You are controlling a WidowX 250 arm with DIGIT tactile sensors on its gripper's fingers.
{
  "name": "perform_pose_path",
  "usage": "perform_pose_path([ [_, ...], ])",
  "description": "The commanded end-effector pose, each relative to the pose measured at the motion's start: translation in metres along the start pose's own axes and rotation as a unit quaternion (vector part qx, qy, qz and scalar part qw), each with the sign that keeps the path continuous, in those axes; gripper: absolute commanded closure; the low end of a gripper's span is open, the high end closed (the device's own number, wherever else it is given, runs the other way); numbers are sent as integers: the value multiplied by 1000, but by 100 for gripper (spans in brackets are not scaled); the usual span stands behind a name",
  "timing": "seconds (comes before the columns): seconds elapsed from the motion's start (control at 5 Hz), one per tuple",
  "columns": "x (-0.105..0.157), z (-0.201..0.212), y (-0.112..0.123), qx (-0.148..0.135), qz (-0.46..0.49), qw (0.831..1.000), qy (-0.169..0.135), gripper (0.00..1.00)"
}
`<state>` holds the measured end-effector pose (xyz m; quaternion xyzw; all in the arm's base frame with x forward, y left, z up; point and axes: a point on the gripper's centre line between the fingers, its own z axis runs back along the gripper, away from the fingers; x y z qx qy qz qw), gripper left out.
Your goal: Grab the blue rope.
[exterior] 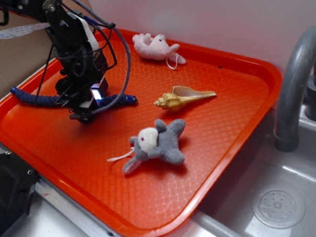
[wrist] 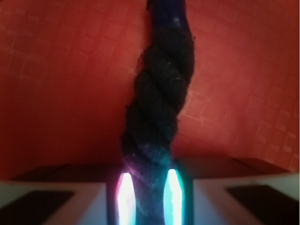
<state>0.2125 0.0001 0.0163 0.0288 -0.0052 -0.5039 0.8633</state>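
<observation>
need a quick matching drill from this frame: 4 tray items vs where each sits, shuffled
Items:
1. blue rope
2. pink plush toy
3. conch shell
4. grey plush toy

Places:
A. middle of the orange tray
B. far edge, near the wall
C. left side, running between the fingers of the gripper
D. toward the near edge, in front of the shell

Pairs: 1-C, 2-B, 3-A, 4-D

Rope (exterior: 36, 97) on tray (exterior: 235, 94), left of shell (exterior: 183, 99).
</observation>
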Motion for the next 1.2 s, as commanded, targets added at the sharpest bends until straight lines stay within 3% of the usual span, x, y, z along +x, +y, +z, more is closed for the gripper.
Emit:
perform_pose_path([
  [0.0, -6, 76, 0, 49, 194, 979, 40, 100],
  [0.2, -12, 124, 5, -53, 318, 947, 5, 100],
  [0.4, -19, 175, -3, -45, 434, 900, -2, 100],
  [0.6, -25, 207, -4, -46, 543, 838, -10, 100],
  [0.8, -18, 233, -24, -7, 643, 764, -48, 100],
  [1.0, -17, 224, -22, -5, 709, 703, -45, 100],
])
